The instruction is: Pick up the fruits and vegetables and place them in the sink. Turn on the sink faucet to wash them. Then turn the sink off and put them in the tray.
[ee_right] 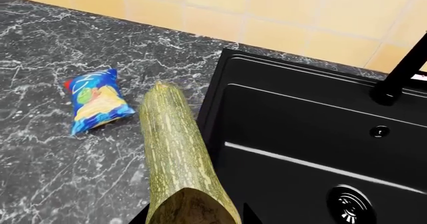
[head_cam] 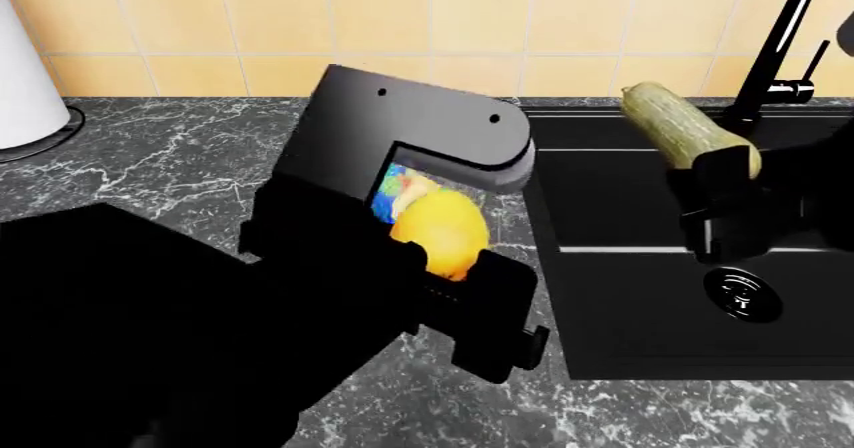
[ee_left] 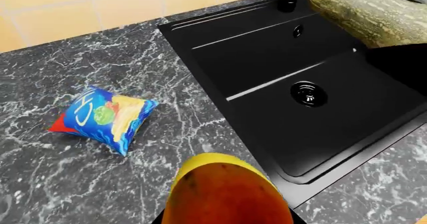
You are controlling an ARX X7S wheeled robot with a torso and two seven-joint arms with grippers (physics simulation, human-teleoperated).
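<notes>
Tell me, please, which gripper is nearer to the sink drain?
The right. The right gripper, shut on the squash, hangs over the sink above the drain; the left gripper, holding the mango, is over the counter beside the basin.

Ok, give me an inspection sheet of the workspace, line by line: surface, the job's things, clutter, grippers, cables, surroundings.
Surface: dark marbled countertop.
Job's things: mango held above the counter left of the sink; squash held above the empty basin; faucet behind; tray not in view.
Clutter: blue snack bag lying on the counter left of the sink.
Grippers: left gripper shut on the mango; right gripper shut on the squash.
Cables: nothing seen.
Surroundings: yellow tiled wall; white cylinder far left.
</notes>
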